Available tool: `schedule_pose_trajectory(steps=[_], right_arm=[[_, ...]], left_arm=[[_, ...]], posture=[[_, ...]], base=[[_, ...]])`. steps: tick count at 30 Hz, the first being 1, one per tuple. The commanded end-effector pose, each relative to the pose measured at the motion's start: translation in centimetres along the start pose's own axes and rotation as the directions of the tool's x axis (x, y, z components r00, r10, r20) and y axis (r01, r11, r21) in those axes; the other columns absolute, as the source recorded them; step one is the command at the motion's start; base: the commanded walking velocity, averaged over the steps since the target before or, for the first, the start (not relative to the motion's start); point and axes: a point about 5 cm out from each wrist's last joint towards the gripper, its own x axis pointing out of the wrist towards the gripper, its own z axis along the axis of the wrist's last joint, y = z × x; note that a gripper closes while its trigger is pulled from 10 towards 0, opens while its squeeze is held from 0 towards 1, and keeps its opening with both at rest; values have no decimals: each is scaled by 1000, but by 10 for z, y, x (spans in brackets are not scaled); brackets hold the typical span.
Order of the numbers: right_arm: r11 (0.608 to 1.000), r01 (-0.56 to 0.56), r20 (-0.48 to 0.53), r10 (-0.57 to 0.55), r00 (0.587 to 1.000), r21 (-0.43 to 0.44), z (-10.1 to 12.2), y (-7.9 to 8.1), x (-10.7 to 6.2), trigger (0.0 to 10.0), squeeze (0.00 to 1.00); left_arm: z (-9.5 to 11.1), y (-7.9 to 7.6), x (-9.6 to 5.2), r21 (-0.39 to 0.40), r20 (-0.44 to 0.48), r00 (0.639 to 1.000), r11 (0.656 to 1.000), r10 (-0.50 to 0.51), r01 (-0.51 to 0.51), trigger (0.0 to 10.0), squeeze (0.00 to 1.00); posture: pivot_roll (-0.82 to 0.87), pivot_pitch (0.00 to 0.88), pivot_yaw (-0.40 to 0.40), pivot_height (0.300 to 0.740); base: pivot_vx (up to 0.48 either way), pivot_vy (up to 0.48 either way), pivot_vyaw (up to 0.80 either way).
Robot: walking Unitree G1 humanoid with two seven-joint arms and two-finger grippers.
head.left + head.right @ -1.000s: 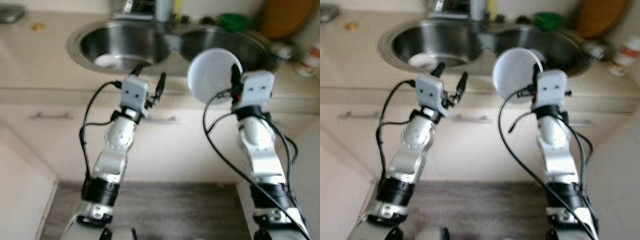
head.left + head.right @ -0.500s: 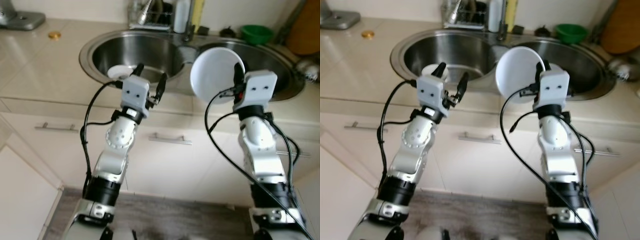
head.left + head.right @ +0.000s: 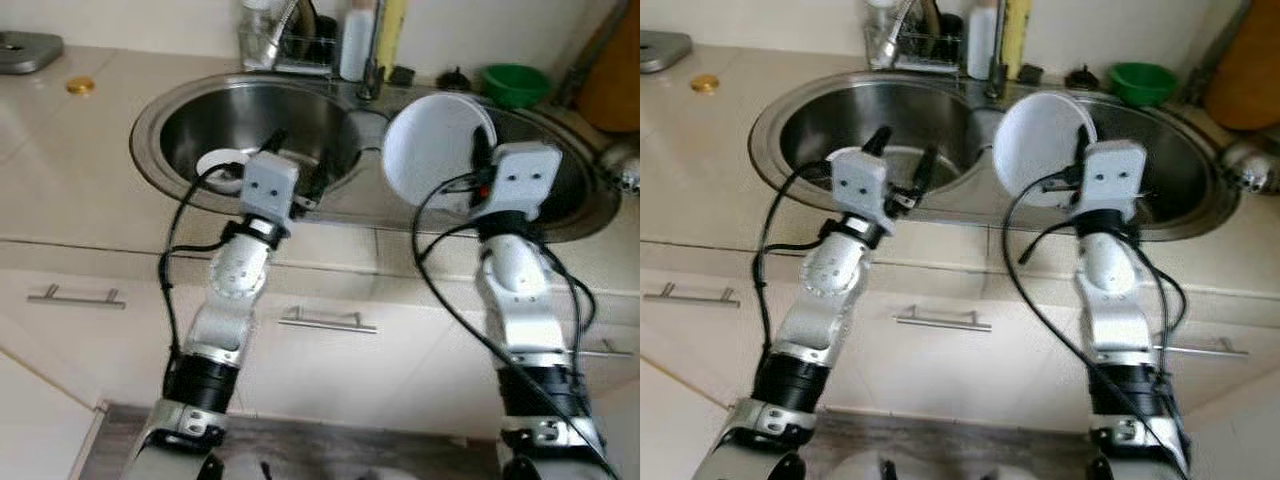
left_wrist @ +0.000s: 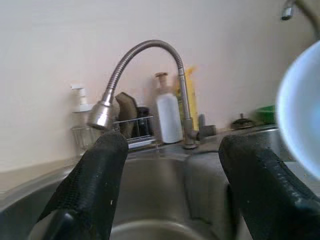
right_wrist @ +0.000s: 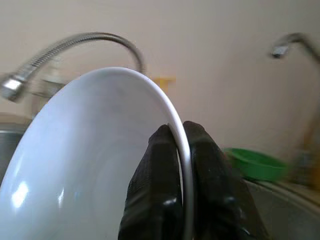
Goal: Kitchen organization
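step: carrying dish to sink | right end effector point(image 3: 1081, 150) clamped on white bowl point(image 3: 1040, 148) rim, held on edge above right basin point(image 3: 1170, 160) | left end effector point(image 3: 902, 155) fingers apart, empty, over left basin point(image 3: 250, 110) | next, likely: lower bowl gently into basin, then release

White dish point(image 3: 222, 165) partly hidden behind left arm; orange obj point(image 3: 612, 70) cut off.
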Motion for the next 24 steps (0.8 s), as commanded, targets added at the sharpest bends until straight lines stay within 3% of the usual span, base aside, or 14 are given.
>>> schedule_pose_trajectory(steps=[1,3,15,17,19,21,24], right_arm=[[999,51,-2,-51,999,-10,0,-16,0,10000,0],[999,51,-2,-51,999,-10,0,-16,0,10000,0],[999,12,-56,-15,998,-50,-13,-13,2,10000,0],[998,-14,-69,10,998,-58,-15,-9,7,10000,0],[990,-66,-85,55,995,-128,-20,-5,13,10000,0],[977,-87,-112,66,992,-193,-25,-6,23,10000,0],[974,-73,-168,36,985,-216,-30,-14,37,10000,0]], left_arm=[[6,-13,5,-17,24,999,999,-36,37,10000,0],[6,-13,5,-17,24,999,999,-36,37,10000,0],[7,-15,6,-19,28,999,999,-41,42,10000,0],[7,-15,6,-19,29,999,999,-41,42,10000,0],[7,-16,7,-19,29,999,999,-41,41,10000,0],[7,-16,7,-20,30,999,999,-41,41,10000,0],[7,-17,7,-19,32,999,999,-39,40,10000,0]], posture=[[7,0,-71,740],[7,0,-71,740],[10,0,-71,740],[12,0,-71,740],[16,0,-70,740],[19,0,-71,740],[32,0,-78,740]], base=[[0,0,-800],[0,0,-800],[0,0,0],[0,0,0],[0,0,0],[0,0,0],[0,0,0]])
